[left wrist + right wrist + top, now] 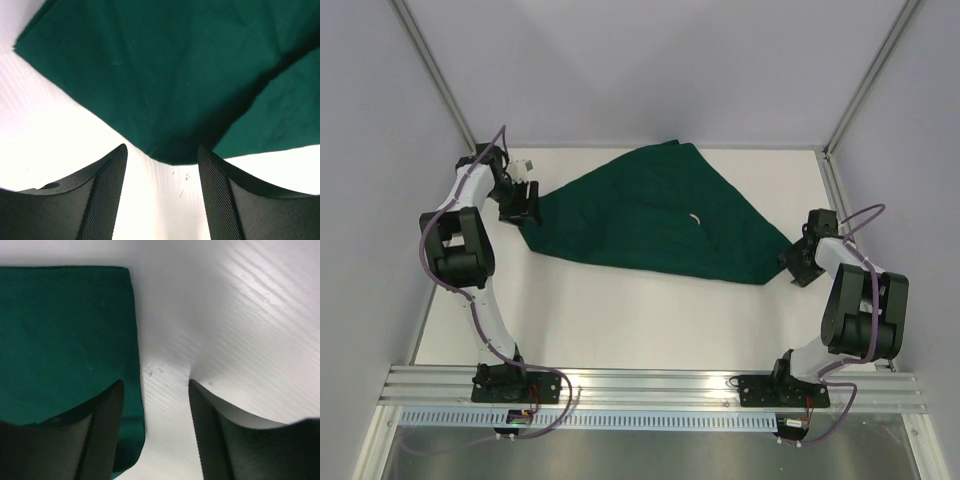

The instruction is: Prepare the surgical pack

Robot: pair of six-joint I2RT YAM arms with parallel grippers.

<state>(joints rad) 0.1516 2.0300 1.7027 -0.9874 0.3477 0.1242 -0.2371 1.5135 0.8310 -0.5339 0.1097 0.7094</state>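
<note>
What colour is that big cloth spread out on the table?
The cloth is a plain dark green all over; the overhead view shows it best.

Dark green drape (650, 215) lies folded diagonally; triangular, slightly rumpled.

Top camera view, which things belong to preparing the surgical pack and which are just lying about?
Part of the job: dark green drape, folded over; left pincer, open at its left corner; right pincer, open at its right corner.
Just there: white table; metal rail along the near edge.
</note>
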